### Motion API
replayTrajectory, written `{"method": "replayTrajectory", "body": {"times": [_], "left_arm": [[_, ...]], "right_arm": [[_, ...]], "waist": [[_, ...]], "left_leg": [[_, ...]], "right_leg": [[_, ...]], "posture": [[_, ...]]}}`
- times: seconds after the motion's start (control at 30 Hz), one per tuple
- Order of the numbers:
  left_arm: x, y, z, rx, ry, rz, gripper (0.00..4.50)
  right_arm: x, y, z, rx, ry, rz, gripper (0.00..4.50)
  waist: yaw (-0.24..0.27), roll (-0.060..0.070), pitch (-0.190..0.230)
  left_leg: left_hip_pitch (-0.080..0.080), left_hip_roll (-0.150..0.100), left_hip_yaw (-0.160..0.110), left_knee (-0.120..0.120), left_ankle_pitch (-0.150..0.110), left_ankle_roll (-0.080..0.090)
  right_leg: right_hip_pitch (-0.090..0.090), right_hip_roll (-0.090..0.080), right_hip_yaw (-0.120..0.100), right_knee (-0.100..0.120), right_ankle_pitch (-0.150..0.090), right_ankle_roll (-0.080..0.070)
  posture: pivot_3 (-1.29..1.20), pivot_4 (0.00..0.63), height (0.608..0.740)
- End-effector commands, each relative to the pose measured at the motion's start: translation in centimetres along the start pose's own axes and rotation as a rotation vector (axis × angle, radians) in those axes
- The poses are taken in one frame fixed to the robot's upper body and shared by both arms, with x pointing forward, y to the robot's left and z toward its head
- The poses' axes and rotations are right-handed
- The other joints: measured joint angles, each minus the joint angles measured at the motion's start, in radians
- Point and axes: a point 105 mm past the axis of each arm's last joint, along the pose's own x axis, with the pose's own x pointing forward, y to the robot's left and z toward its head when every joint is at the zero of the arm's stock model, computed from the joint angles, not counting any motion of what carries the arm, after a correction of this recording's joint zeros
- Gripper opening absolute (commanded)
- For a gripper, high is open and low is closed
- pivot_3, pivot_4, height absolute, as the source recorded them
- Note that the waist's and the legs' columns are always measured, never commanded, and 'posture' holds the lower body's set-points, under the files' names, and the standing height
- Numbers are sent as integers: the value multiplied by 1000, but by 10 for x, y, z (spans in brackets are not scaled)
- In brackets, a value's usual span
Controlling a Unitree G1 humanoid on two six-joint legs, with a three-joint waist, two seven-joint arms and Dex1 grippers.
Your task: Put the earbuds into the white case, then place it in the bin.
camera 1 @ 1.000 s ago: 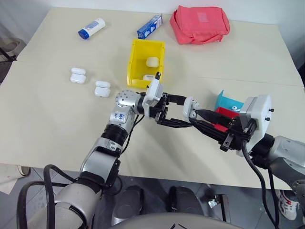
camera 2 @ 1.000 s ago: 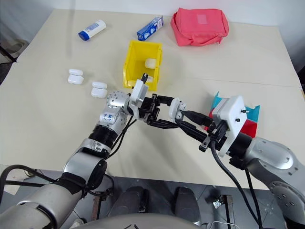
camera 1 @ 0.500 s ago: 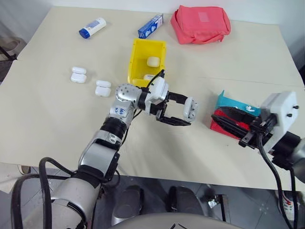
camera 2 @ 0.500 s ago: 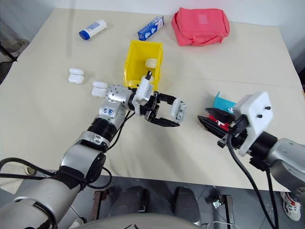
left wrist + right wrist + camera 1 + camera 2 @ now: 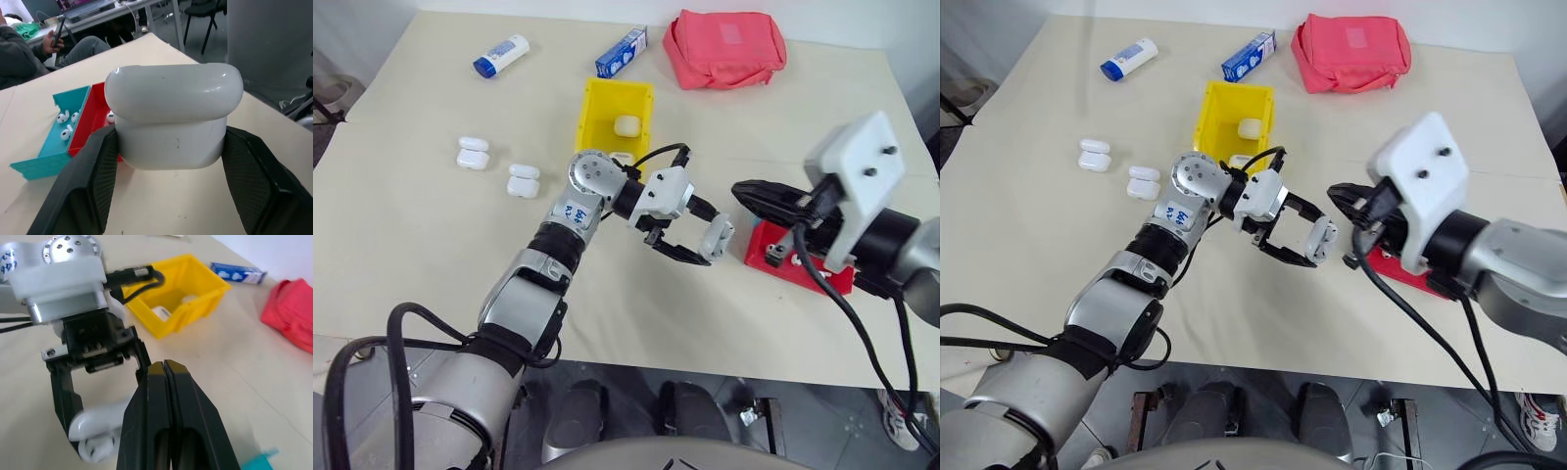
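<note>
My left gripper [image 5: 710, 242] is shut on the white case [image 5: 718, 234], holding it above the table in front of the bin [image 5: 597, 122]. In the left wrist view the case [image 5: 173, 98] sits between both fingers [image 5: 93, 176], its top part overhanging the body. My right gripper [image 5: 741, 188] hovers just right of the case, fingers [image 5: 165, 377] pressed shut with nothing visible between them. Several earbuds [image 5: 66, 125] lie in a teal tray [image 5: 49, 159], and some [image 5: 110, 117] in the red tray [image 5: 781, 257]. The yellow bin holds other white cases [image 5: 626, 125].
Two open white cases [image 5: 474, 154] [image 5: 523, 181] lie left of the bin. At the far edge are a blue-capped tube [image 5: 501, 55], a blue box [image 5: 621, 53] and a pink-red pouch [image 5: 724, 49]. A seated person [image 5: 29, 54] shows beyond the table.
The right gripper drew back from the case to the trays, then rose beside the case and shut. The left gripper shifted right and turned the case.
</note>
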Motion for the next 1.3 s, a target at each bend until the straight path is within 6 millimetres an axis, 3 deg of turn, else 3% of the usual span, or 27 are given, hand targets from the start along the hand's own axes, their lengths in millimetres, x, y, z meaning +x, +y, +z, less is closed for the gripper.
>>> {"method": "replayTrajectory", "body": {"times": [0.03,0.37,0.53,0.77,0.87,1.0,1.27,1.3], "left_arm": [[3,10,10,69,8,22,2796],[-8,19,7,54,14,126,2796],[-20,27,6,31,15,202,2796],[-30,37,6,3,2,307,2796],[-37,45,3,-26,13,386,2796],[-46,60,3,-36,44,494,2796],[-70,91,6,-68,116,737,2796],[-76,96,5,-77,136,781,2796]], "right_arm": [[12,-2,-10,-9,77,6,34],[-5,-2,-25,-21,197,23,34],[-26,-18,-41,-10,286,-64,34],[-43,-42,-37,50,139,-216,34],[-54,-26,-47,198,41,-123,568],[-68,-12,-58,249,-20,-66,1812],[-83,-6,-52,283,-202,-29,4473],[-84,-7,-52,283,-219,-37,4473]], "waist": [[3,0,0],[4,0,0],[6,0,0],[7,-1,-1],[19,-2,-1],[28,-2,-1],[24,-3,-1],[24,-3,-1]], "left_leg": [[-1,0,-1,0,0,0],[-8,-1,-5,5,0,1],[-8,-2,-5,5,0,1],[-8,-1,-5,5,1,1],[-8,-2,-5,5,1,1],[-8,-3,-3,5,1,2],[-6,-4,-1,5,1,3],[-6,-4,-1,4,1,3]], "right_leg": [[0,0,0,0,0,0],[-3,0,-3,2,1,1],[-3,-1,-4,2,1,2],[-3,-1,-5,2,2,3],[-3,-1,-6,3,3,5],[-3,-1,-6,3,4,7],[-3,-1,-5,2,4,8],[-3,-2,-5,2,4,8]], "posture": [[0,150,740],[0,150,740],[0,150,740],[0,150,740],[0,150,740],[0,150,740],[0,150,740],[0,150,740]]}}
